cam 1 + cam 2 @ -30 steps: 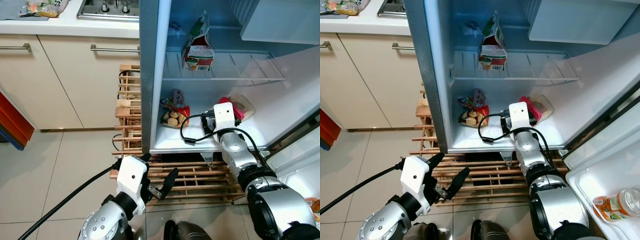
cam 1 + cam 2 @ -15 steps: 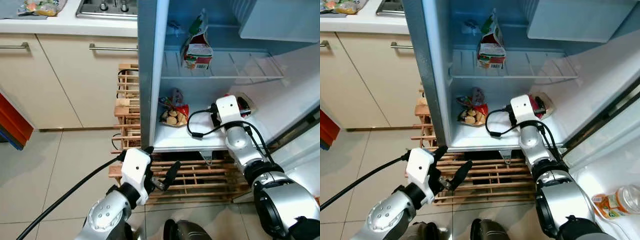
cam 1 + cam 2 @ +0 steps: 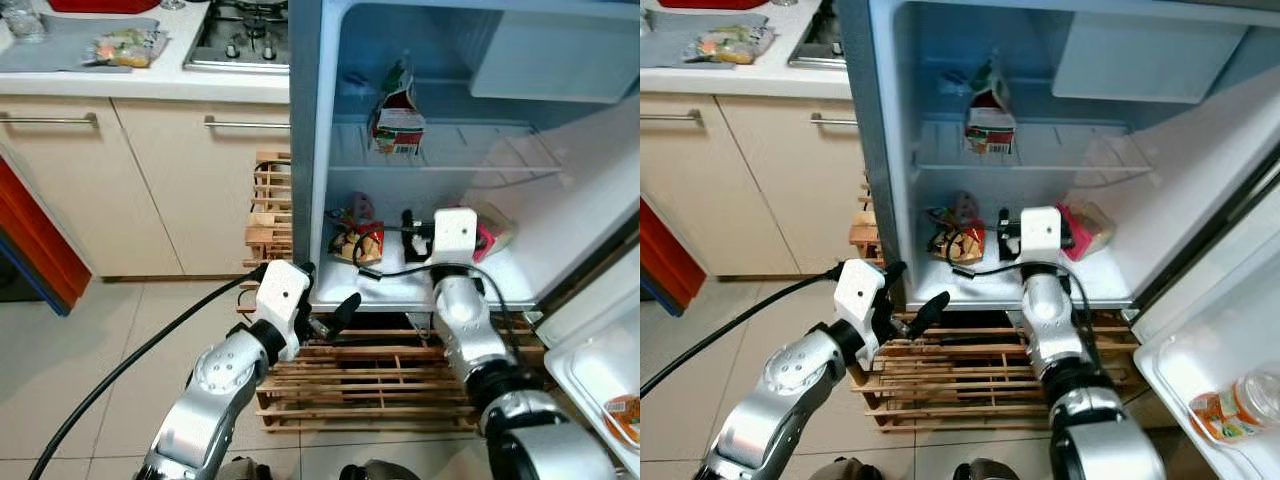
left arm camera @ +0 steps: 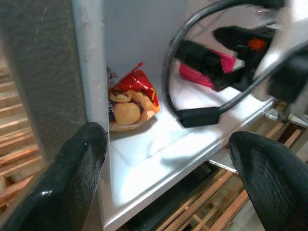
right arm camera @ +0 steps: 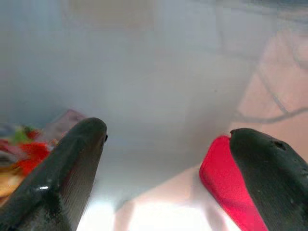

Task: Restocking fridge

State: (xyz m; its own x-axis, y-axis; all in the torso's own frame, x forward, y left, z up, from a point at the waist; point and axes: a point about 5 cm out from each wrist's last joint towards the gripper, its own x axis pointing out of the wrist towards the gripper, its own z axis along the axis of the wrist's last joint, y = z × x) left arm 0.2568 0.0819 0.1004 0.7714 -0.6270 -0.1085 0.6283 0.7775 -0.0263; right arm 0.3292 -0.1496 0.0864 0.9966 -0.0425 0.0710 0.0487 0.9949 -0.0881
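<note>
The fridge stands open with a milk carton (image 3: 398,118) on its wire shelf. On the bottom shelf (image 3: 400,290) lie a red snack bag (image 3: 358,240) at the left and a red-pink package (image 3: 488,238) at the right. My right gripper (image 3: 415,235) is inside over the bottom shelf, between the two, open with nothing in it; the red package (image 5: 226,192) lies beside one finger. My left gripper (image 3: 325,295) hangs open just outside the fridge's lower front edge, by the left wall, facing the snack bag (image 4: 130,103).
A wooden pallet (image 3: 380,380) lies under the fridge. Cream cupboards (image 3: 150,190) and a hob (image 3: 245,35) are to the left, with a food bag (image 3: 125,45) on the counter. The open door's shelf at the right holds a bottle (image 3: 1230,405).
The camera has pulled back and up. My left gripper has stayed by the fridge's front edge. My right gripper has stayed open over the bottom shelf and now sits between the bag and the package.
</note>
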